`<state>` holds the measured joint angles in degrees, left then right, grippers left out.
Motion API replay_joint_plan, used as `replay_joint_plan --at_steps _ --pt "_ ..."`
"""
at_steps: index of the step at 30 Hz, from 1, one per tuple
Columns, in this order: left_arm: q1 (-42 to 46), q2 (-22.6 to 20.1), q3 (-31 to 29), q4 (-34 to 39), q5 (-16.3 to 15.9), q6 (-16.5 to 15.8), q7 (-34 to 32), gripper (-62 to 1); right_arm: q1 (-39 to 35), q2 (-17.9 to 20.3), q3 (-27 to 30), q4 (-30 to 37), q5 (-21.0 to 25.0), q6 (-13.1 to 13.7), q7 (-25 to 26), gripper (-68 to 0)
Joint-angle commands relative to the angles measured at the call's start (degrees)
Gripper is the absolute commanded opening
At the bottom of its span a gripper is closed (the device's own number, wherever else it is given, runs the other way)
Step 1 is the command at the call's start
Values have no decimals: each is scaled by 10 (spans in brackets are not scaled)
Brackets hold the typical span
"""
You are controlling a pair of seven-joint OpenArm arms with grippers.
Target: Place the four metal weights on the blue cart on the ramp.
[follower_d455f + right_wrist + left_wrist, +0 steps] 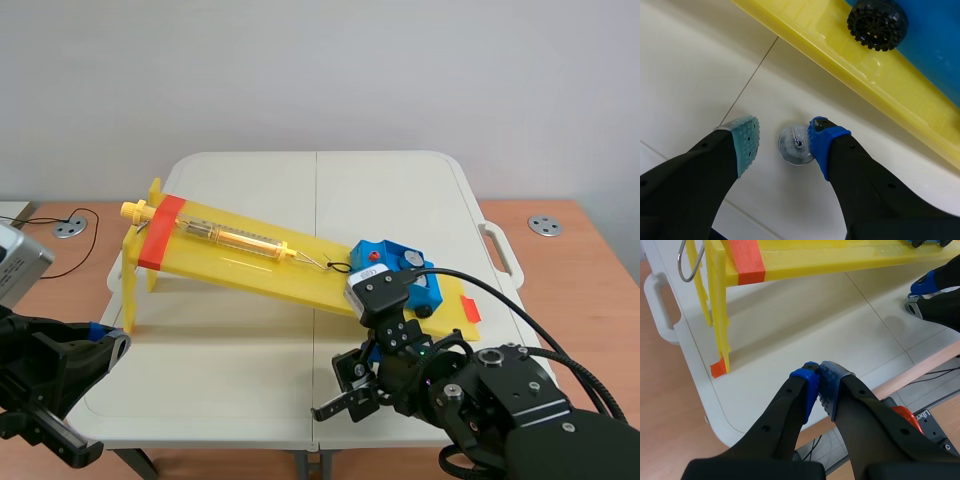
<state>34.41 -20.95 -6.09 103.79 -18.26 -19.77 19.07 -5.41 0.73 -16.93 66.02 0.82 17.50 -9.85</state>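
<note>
metal weight [796,145]: you see one, flat on the white table [690,75], between the two open fingers of your right gripper [784,141], not gripped. one blue cart [392,250] sits low on the yellow ramp [260,268]. your left gripper [818,376] is closed, empty.

1. A white folding table [250,350] stands on a wooden desk [590,250], with its carry handle [497,250] on the right edge.
2. Two round metal caps sit in the desk, one [70,227] beside the table's left edge and one [545,225] beside its right.
</note>
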Motion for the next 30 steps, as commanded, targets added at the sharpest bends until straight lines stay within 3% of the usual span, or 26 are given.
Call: replay_joint_plan --at_steps 1,9,16,23,30 --pt "-3 3 -8 26 -30 -14 -57 -578 45 -4 -2 36 19 -16 71 -466" --pt "-3 3 -8 26 -30 -14 -57 -578 45 -4 -2 29 19 -17 57 -569" --pt "-3 3 -8 26 -30 -14 -57 -578 45 4 -2 29 8 -51 40 -669" --pt "-3 3 -8 26 -30 -14 -58 -578 43 26 0 47 10 -51 31 -668" --pt "-3 3 -8 26 -30 -14 -58 -578 12 56 1 146 42 -50 -3 -668"
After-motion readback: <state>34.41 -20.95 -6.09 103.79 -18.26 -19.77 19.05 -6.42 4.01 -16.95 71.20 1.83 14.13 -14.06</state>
